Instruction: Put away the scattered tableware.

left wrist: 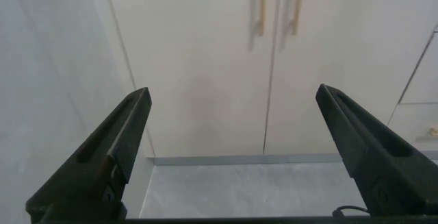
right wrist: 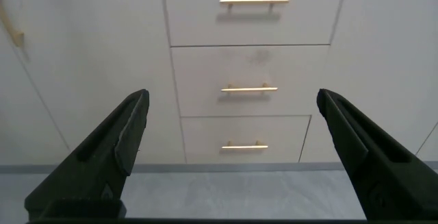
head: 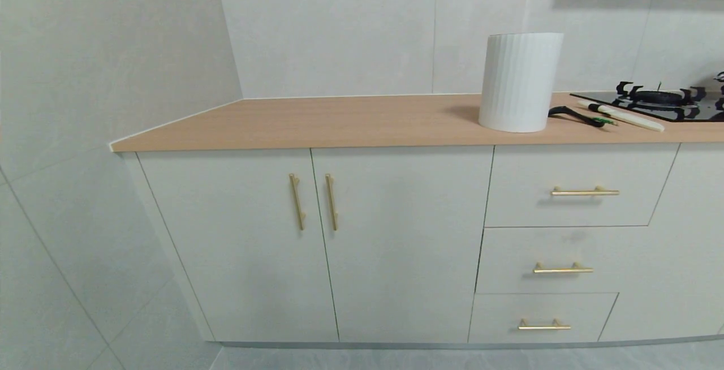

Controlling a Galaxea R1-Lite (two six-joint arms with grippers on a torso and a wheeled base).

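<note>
nearby, a black utensil (head: 577, 116) lies beside a cream utensil (head: 629, 117)

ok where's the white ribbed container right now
In the head view the white ribbed container stands upright on the wooden countertop, right of centre above the top drawer, with a black-handled utensil lying just to its right, toward the hob.

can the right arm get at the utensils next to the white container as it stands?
Probably not yet. The right gripper hangs open low, facing the drawers, while the utensils lie up on the countertop beside the white container. Nothing covers them; the arm would need to rise.
</note>
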